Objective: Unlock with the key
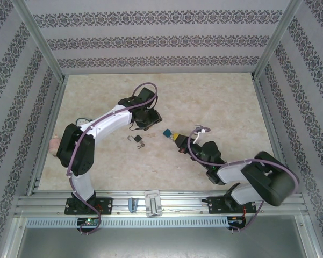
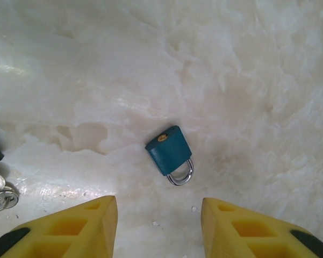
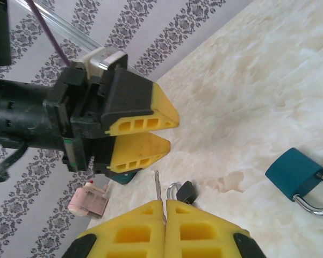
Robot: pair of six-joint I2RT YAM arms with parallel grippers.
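Teal padlock (image 2: 169, 153) lies flat near the middle of the bench (image 2: 247, 64). Neither claw touches it. Its shackle sits in the body as far as we can see, and a brass keyhole shows on the end opposite the shackle. We count 2 locks: a smaller dark padlock (image 3: 185, 191) lies near it toward the left edge, with a silver ring (image 2: 1, 194) close by.

Right claw (image 3: 165, 205): fingers pressed together, pinching a thin metal blade that we take to be the key (image 3: 158, 187). The blade sticks out past the fingertips.

Left claw (image 2: 158, 209): spread, nothing between the fingers, teal padlock on the bench ahead of them.

Progress, our reading: key in the grip, so 1 step done. Left to do: steady the lock (likely the left claw's job), line the blade up with the keyhole, insert, turn, free the shackle. We cannot tell which of the 2 locks the key fits.
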